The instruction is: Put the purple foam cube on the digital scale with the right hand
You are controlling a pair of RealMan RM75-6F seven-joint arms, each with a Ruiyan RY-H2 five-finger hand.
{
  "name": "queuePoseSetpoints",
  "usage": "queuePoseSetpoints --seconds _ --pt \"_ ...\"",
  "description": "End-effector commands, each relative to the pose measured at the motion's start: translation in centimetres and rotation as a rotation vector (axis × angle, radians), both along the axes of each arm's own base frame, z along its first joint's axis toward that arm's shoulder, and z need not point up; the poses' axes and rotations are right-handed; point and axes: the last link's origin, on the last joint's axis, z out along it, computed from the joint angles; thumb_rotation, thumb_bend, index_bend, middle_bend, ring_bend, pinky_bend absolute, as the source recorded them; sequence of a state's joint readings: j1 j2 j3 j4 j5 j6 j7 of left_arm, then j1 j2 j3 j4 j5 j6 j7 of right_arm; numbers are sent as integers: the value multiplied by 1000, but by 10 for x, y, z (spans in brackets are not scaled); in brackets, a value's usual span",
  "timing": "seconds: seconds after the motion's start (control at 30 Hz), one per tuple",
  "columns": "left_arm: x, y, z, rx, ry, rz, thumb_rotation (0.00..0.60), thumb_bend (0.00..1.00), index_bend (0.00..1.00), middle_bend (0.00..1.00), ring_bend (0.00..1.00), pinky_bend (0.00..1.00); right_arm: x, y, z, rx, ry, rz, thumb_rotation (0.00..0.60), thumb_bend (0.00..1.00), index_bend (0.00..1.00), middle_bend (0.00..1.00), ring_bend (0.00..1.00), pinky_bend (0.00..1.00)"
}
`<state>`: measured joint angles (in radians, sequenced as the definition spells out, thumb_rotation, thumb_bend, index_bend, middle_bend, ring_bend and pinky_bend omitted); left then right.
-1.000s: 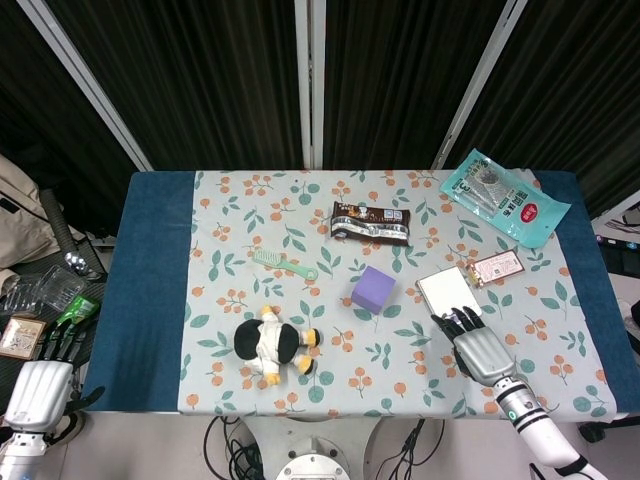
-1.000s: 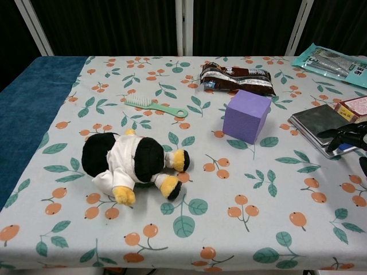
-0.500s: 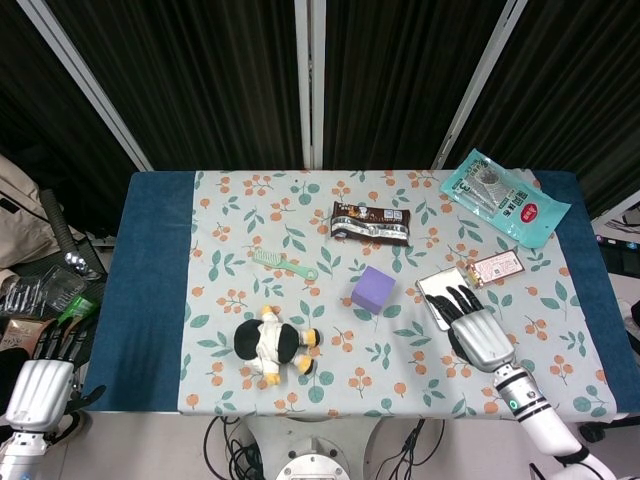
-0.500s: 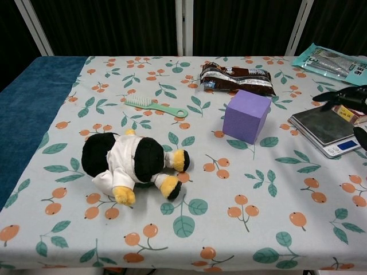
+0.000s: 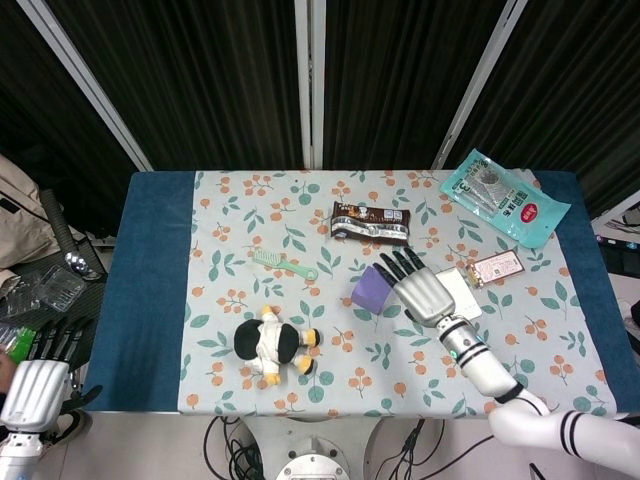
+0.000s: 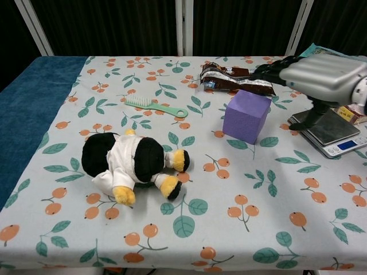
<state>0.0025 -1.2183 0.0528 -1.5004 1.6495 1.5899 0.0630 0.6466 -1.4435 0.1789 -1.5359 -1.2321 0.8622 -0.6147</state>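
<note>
The purple foam cube [image 5: 369,291] [image 6: 246,116] sits on the floral cloth near the table's middle. My right hand [image 5: 418,287] [image 6: 321,77] hovers just right of and above it, fingers spread, holding nothing. The digital scale [image 6: 330,129] lies right of the cube; in the head view the hand covers the left part of the scale [image 5: 463,295]. My left hand [image 5: 38,385] hovers beside the table's left front corner, off the cloth, with fingers apart and nothing in it.
A black-and-white plush toy [image 6: 133,163] lies front left of the cube. A green comb [image 6: 155,106] and a brown snack bar [image 6: 236,77] lie behind. A teal pouch [image 5: 505,197] and a small pink box [image 5: 496,267] sit at the right.
My right hand has moved left and up from over the scale to beside the cube. The cube has not moved. The left hand stays put.
</note>
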Motion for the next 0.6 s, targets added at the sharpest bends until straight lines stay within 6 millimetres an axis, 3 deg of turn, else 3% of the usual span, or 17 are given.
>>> queuePoseSetpoints --seconds 0.03,0.27,0.37,0.43,0.53,0.6 --pt "-1 -1 1 1 -1 4 600 106 65 61 0 20 17 -13 -19 33 33 13 600 107 0 0 0 0" --pt "-4 -3 0 -6 -18 12 600 106 66 61 0 20 30 -18 -38 107 14 -27 600 121 0 7 0 0" --pt "-6 -3 1 -4 -20 13 600 106 66 60 0 20 34 -18 -39 96 2 -11 600 141 29 146 0 0" --pt "-6 -4 2 -3 -21 15 600 106 66 61 0 20 34 -18 -38 75 -1 7 600 152 200 305 26 0" --pt "-7 -4 1 -4 -23 15 600 107 67 61 0 21 31 -16 -36 52 -12 23 600 173 417 441 154 0" --pt "-7 -4 1 -5 -23 15 600 106 69 60 0 21 28 -15 -34 51 -14 21 600 201 503 499 241 0"
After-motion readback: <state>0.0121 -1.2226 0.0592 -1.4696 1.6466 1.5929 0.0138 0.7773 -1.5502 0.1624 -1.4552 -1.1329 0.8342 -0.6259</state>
